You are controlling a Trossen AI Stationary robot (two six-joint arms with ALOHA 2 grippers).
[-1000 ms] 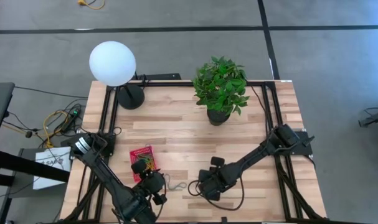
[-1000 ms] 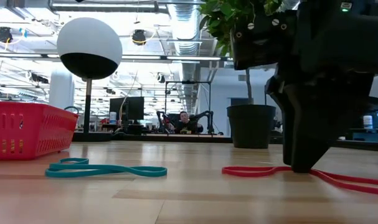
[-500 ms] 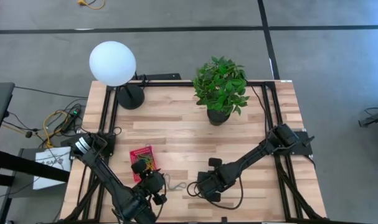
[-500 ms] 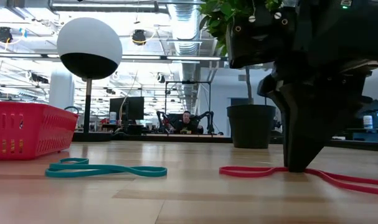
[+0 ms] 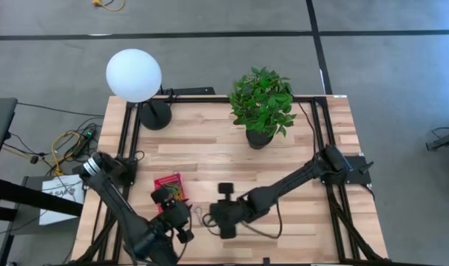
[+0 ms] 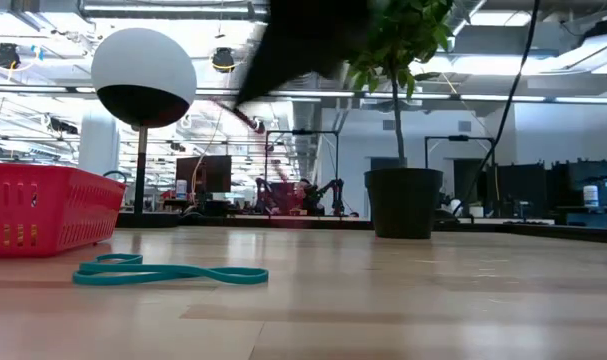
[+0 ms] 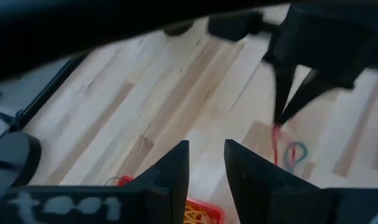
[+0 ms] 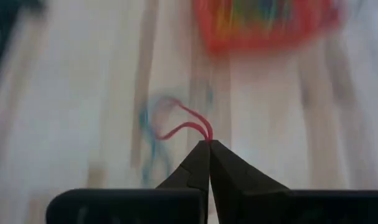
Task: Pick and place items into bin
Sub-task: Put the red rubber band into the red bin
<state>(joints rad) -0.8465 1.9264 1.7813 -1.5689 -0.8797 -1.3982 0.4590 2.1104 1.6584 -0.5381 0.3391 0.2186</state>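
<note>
The red band (image 8: 187,124) dangles pinched in the right gripper (image 8: 208,144), carried in the air near the red bin (image 5: 168,185). That bin already holds several bands, but a teal band (image 6: 171,272) lies on the table just beside it. The left gripper (image 7: 205,163), fingers slightly parted, hangs empty over the bin.

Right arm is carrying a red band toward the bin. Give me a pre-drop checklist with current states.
1. Red band pinched in right claw: ok, fingers shut on it.
2. Band off the table: ok, it hangs from the claw.
3. Right claw over red bin: not ok, it is short of it.
4. Left claw out of the way: cannot tell; it hovers open beside the bin.
5. Teal band left to pick: ok, flat on the table.
</note>
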